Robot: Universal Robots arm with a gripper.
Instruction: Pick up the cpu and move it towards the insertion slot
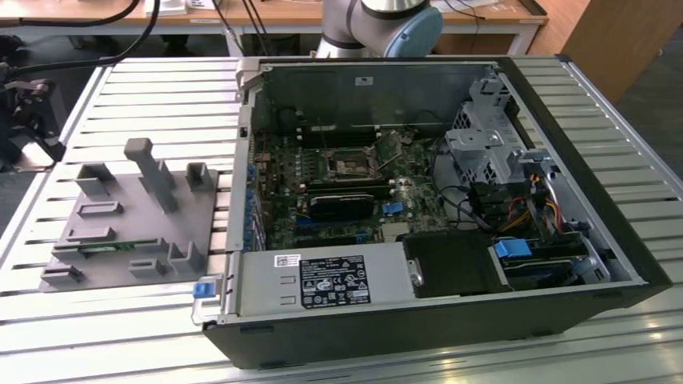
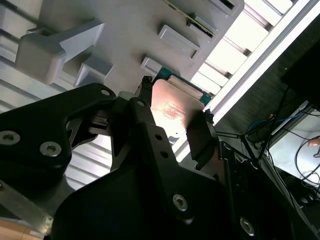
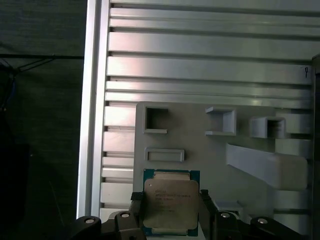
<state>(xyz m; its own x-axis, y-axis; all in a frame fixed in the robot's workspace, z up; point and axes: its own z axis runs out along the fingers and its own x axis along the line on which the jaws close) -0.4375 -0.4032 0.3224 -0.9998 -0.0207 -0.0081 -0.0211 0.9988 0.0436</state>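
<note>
The cpu [image 3: 170, 200] is a small square chip with a silvery metal top and a green edge. In both wrist views my gripper [image 3: 171, 212] is shut on it, one black finger [image 3: 137, 210] against each of two opposite sides. It hangs over the grey plastic fixture [image 3: 210, 150], close to the fixture's edge by the slatted table. The second wrist view shows the cpu [image 2: 175, 107] lit pinkish between the fingertips [image 2: 202, 132] of the gripper [image 2: 175, 117]. In the exterior view the motherboard's square socket [image 1: 350, 164] lies inside the open computer case [image 1: 427, 200], to the right of the fixture [image 1: 128, 224].
The fixture carries raised posts [image 1: 149, 172] and pockets, and a thin green memory strip [image 1: 101, 250]. Case walls, a drive cage [image 1: 485, 152], cables and a power supply [image 1: 320, 282] surround the motherboard. The slatted metal table [image 1: 160, 80] ends near the fixture, with dark floor beyond [image 3: 40, 125].
</note>
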